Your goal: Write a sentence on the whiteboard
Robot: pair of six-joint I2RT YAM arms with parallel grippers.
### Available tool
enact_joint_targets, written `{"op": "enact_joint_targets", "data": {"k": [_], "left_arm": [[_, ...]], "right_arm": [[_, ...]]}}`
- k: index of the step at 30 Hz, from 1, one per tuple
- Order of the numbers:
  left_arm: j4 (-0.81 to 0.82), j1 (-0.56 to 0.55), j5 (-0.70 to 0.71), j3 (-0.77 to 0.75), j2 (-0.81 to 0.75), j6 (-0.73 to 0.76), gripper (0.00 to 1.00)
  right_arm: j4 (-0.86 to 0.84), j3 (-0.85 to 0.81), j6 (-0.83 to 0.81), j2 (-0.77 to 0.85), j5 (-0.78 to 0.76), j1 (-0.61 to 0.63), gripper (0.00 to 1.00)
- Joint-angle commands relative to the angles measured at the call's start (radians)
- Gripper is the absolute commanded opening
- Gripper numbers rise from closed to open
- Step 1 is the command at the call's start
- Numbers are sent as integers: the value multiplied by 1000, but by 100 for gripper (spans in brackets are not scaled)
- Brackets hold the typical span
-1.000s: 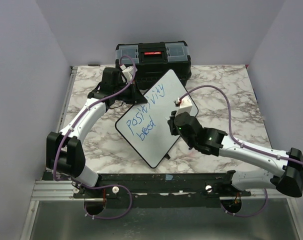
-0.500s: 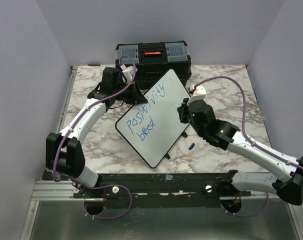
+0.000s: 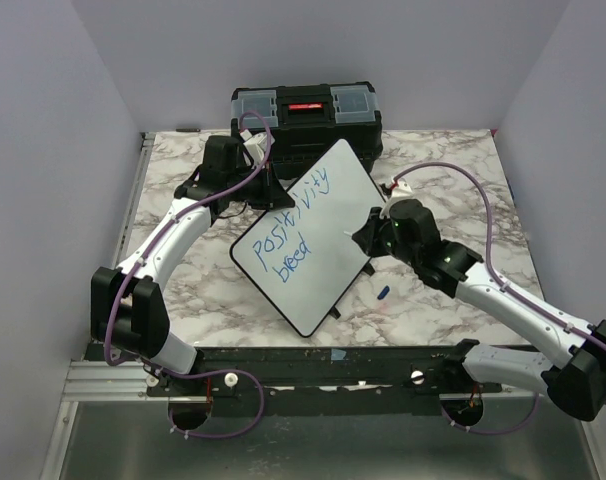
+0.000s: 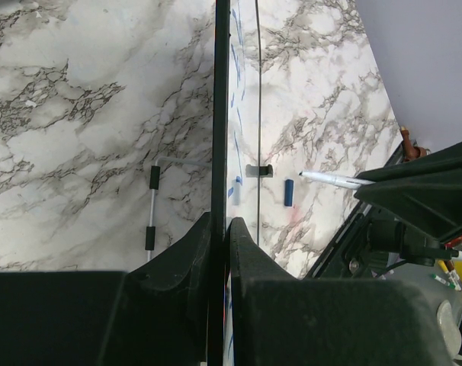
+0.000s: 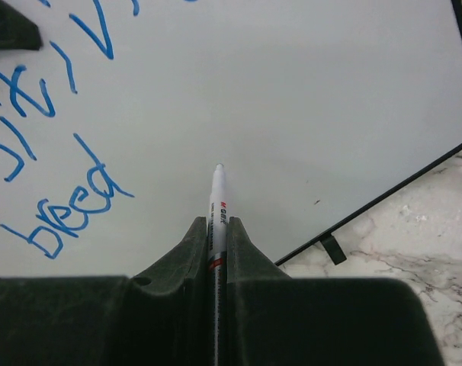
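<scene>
Whiteboard: a large glossy white rectangular whiteboard (image 3: 328,250) with rounded corners and a thin black frame is placed diagonally at the centre of the table, one corner directed toward the toolbox and one toward the arm bases.
Sentence: the sentence (image 3: 291,228) is written in blue handwritten marker letters on the left half of the whiteboard, in two slanted lines. "Positivity" is read on the upper line and "breed" on the lower line. The right half of the whiteboard is blank.
Left gripper: the left gripper (image 4: 219,229) is clamped on the whiteboard's upper left edge, with the black frame pinched between both fingers and seen edge-on in the left wrist view.
Right gripper: the right gripper (image 5: 218,232) is closed narrowly around a slim white marker (image 5: 216,194) with a black and red printed barrel.
Marker: the marker is held in line with the fingers, its tip directed at the blank area to the right of "breed". In the left wrist view a gap is seen between the tip and the whiteboard.
Cap: a small blue cylindrical cap (image 3: 383,293) lies on the table, just beside the whiteboard's lower right edge.
Toolbox: a black plastic toolbox (image 3: 306,112) with a red latch is set at the far edge of the table, behind the whiteboard.
Table: a white marble-patterned table (image 3: 173,290) with grey veins supports all the items.
</scene>
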State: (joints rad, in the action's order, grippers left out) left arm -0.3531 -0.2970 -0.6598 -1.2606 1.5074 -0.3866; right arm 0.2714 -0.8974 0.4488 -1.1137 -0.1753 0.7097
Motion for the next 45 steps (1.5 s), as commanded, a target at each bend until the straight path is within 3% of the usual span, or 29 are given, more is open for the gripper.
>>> {"op": "enact_joint_targets", "data": {"k": [1,30,45], "left_arm": [[14,-5,35,10,-28,65,0],[-4,-30,20,-40,35,72,0],[-12,-31,25,-51,51,86,0]], "right_arm": [[-8,36,27,-1,99,-15,1],[-119,48,-69,-27,289,-18,1],[-144,13,-72,-91,295,-16,1]]}}
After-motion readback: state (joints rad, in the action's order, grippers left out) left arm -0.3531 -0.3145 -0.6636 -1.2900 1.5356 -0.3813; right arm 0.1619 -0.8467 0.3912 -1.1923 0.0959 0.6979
